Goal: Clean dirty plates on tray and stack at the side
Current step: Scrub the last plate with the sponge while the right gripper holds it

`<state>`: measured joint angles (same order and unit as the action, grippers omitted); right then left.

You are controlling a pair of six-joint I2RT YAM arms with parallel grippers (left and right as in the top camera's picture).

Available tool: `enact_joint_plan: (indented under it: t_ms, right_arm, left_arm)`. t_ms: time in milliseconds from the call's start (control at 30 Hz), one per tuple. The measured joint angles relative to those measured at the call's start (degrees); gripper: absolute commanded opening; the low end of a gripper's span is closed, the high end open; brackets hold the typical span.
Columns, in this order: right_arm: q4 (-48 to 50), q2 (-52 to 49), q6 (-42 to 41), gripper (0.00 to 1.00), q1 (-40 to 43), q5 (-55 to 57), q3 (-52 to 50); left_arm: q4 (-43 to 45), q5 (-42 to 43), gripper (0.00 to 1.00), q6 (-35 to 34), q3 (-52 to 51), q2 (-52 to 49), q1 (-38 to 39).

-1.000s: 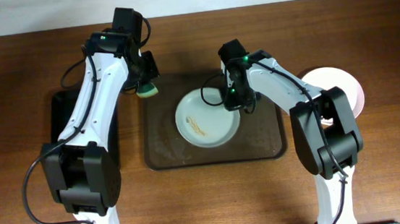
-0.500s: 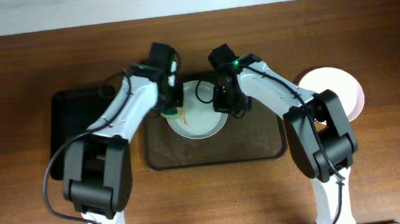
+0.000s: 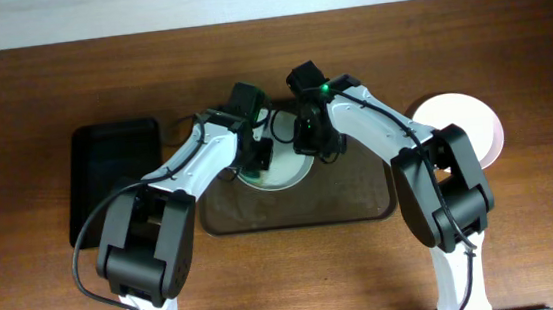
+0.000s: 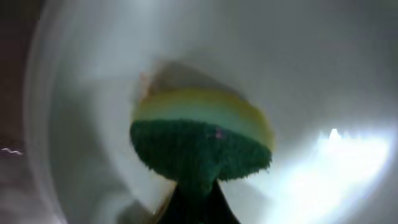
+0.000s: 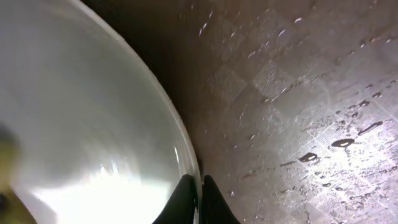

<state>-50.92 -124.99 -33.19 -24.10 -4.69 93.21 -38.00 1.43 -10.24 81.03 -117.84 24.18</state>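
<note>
A pale plate [image 3: 286, 170] is held tilted over the dark brown tray [image 3: 361, 200]. My right gripper [image 3: 312, 144] is shut on its right rim; in the right wrist view the fingers [image 5: 199, 198] pinch the plate's edge [image 5: 74, 112] above the wet tray [image 5: 298, 93]. My left gripper [image 3: 257, 159] is shut on a green and yellow sponge [image 4: 199, 146] and presses it against the plate's inner face [image 4: 311, 68]. The left fingertips are hidden behind the sponge. A white plate [image 3: 467, 123] lies on the table to the right of the tray.
A smaller black tray [image 3: 113, 179] lies on the table left of the brown tray. Water drops [image 5: 342, 142] dot the brown tray's textured surface. The two arms are close together over the tray's back half.
My right gripper tilted the plate. My left gripper brought the sponge from the tray's left edge onto the plate and slid it rightwards.
</note>
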Motion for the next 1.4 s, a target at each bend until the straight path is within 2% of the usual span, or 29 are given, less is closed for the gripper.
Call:
enact_joint_plan:
  t_ms: [67,200,333,400,567,667,733,800,967,1100,1200,1300,1400]
  right_arm:
    - [0.44,0.00,-0.04,0.04,-0.02,0.07,-0.28]
    - [1.09,0.00,-0.28,0.04,0.00,-0.07,-0.48]
    - [5.55,0.76,-1.31,0.04,1.73,-7.02,-3.50]
    - [6.19,0.87,-1.27,0.04,2.54,-9.27,-4.17]
    - [6.56,0.90,-1.05,0.04,3.02,-12.20,-4.72]
    - [6.67,0.90,-1.05,0.04,3.06,-12.81,-4.92]
    - [6.69,0.90,-1.05,0.04,3.08,-12.85,-4.94]
    - [6.62,0.90,-1.03,0.04,3.06,-12.85,-4.94]
    - [6.67,0.87,-1.05,0.04,3.06,-13.11,-4.94]
    - [7.06,0.85,-1.01,0.04,2.95,-13.77,-5.03]
    - [6.69,0.85,-0.70,0.04,2.97,-13.88,-5.07]
    - [6.67,0.85,-0.35,0.04,2.97,-13.90,-5.11]
    - [6.62,0.85,-0.44,0.04,2.97,-14.10,-5.16]
  left_arm:
    - [4.68,-6.80,0.01,-6.49,-0.22,0.00,0.02]
    - [10.14,-14.64,0.01,-12.63,-0.37,-0.13,0.02]
    - [8.33,-15.37,0.01,-14.27,0.09,-1.92,-0.87]
    - [1.73,-8.28,0.01,-10.23,2.34,-1.97,-3.15]
    - [-5.84,10.40,0.01,0.70,4.04,-2.45,-6.69]
    - [-6.10,21.11,0.01,7.67,4.20,-3.50,-6.47]
    - [-5.84,22.84,0.01,9.35,4.50,-3.69,-6.29]
    - [-4.37,19.19,0.01,7.87,4.96,-3.69,-6.03]
    - [0.37,-0.61,0.01,-5.73,5.55,-3.69,-5.92]
    - [-3.54,-6.19,0.01,-9.60,6.19,-3.69,-5.31]
    - [-9.81,0.94,0.01,-3.78,6.62,-3.67,-5.38]
    - [-15.39,14.99,0.01,6.29,6.60,-3.67,-5.95]
    - [-12.22,25.27,0.01,11.98,6.45,-3.67,-5.46]
